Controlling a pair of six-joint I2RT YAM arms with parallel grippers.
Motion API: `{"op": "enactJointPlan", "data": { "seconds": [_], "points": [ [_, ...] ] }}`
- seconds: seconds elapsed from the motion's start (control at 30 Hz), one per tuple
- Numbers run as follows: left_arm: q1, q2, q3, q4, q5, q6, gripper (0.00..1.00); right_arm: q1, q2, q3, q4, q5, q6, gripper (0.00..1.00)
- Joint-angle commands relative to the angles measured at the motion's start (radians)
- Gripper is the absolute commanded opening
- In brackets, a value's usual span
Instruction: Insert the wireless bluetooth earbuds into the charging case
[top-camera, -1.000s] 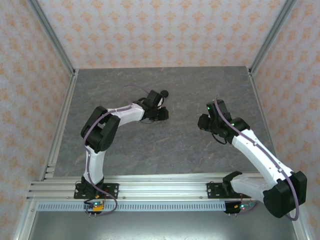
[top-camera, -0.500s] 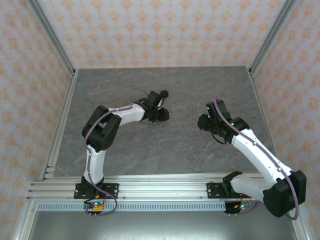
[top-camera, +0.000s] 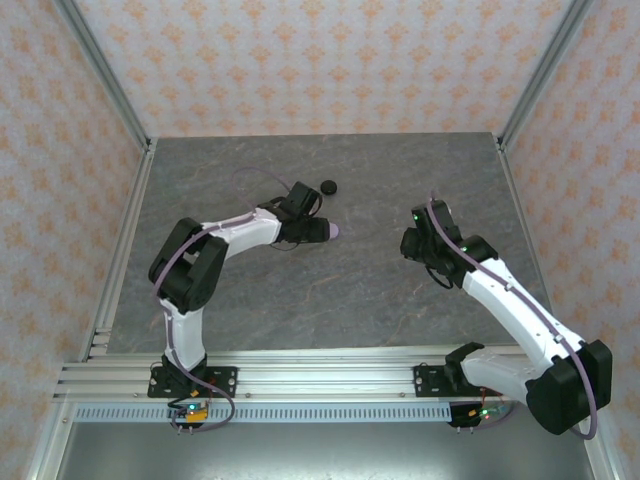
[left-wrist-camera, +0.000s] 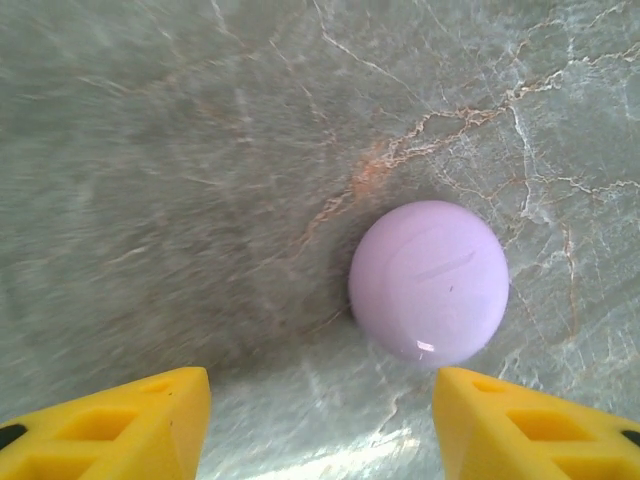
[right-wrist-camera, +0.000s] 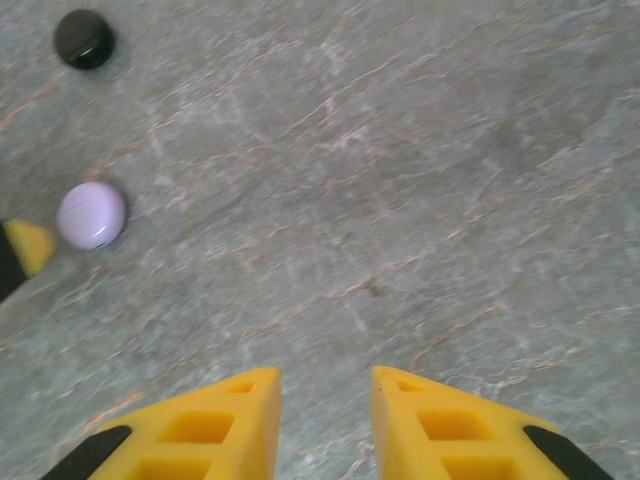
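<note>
Lavender charging case (left-wrist-camera: 428, 282) lies closed on the bench (left-wrist-camera: 150, 150), right of centre, just beyond the wide-spread, empty left fingers (left-wrist-camera: 120, 425) — black case (right-wrist-camera: 84, 38) upper left. Right fingers (right-wrist-camera: 210, 430) narrowly parted, empty.

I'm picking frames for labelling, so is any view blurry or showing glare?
Left wrist view: the table is smeared on the left, while the lavender case is fairly crisp, with a small glare spot near its lower edge. Right wrist view: soft overall, the black case slightly fuzzy. Top external view: evenly lit, sharp.
</note>
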Motion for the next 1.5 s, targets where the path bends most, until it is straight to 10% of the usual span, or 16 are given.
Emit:
{"op": "enactJointPlan", "data": {
  "seconds": [0.0, 0.57, 0.93, 1.47],
  "points": [
    [0.009, -0.115, -0.032, -0.069, -0.135, 0.064, 0.61, -0.003, -0.019, -0.039, 0.049, 0.181, -0.035, 0.31],
    [0.044, -0.468, -0.216, -0.083, -0.590, 0.311, 0.64, -0.022, -0.042, -0.237, 0.525, 0.665, -0.257, 0.38],
    [0.116, -0.524, -0.386, 0.150, -0.823, 0.432, 0.67, -0.147, 0.056, -0.342, 0.795, 0.696, -0.284, 0.52],
    [0.287, -0.483, -0.595, 0.492, -0.758, 0.525, 0.85, -0.295, 0.284, -0.298, 0.905, 0.510, -0.269, 0.69]
  ]
}}
